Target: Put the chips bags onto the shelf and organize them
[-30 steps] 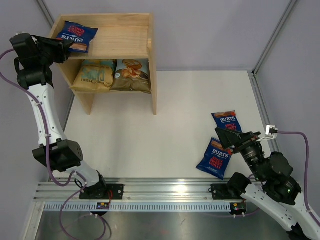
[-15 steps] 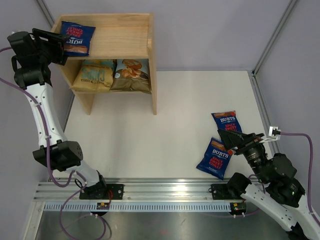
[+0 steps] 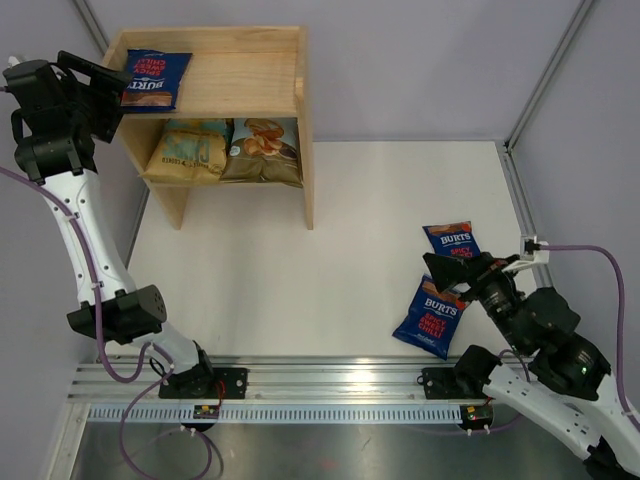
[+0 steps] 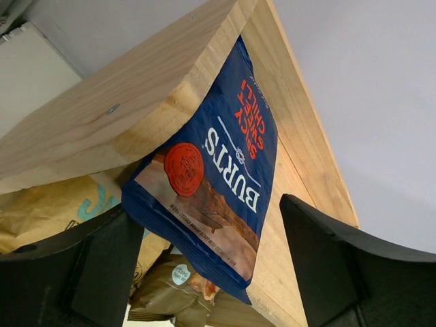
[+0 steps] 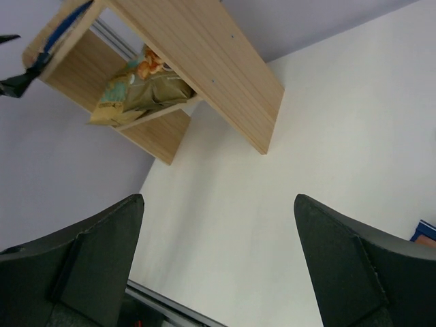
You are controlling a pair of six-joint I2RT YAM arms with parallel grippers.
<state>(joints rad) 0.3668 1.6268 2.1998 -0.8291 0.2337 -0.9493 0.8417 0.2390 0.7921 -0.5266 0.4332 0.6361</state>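
Observation:
The pale wooden shelf (image 3: 250, 85) stands at the back left. A dark-blue Burts bag (image 3: 155, 78) lies on its top tier, its lower end hanging over the front edge. My left gripper (image 3: 100, 85) is open beside that edge. In the left wrist view the bag's (image 4: 218, 163) lower corner hangs between the spread fingers of the left gripper (image 4: 211, 272), not pinched. On the lower tier sit a tan bag (image 3: 188, 150) and an olive-brown bag (image 3: 262, 148). Two more Burts bags (image 3: 452, 241) (image 3: 430, 318) lie on the table at the right. My right gripper (image 3: 450, 275) hovers over them, open and empty.
The white table (image 3: 330, 230) is enclosed by grey walls with a corner post (image 3: 545, 75) at the back right. A metal rail (image 3: 330, 380) runs along the near edge. The right wrist view looks across bare table (image 5: 272, 204) towards the shelf (image 5: 204, 54).
My left gripper opened, released the Burts bag onto the top tier and drew back to the left. The right gripper stayed over the table bags.

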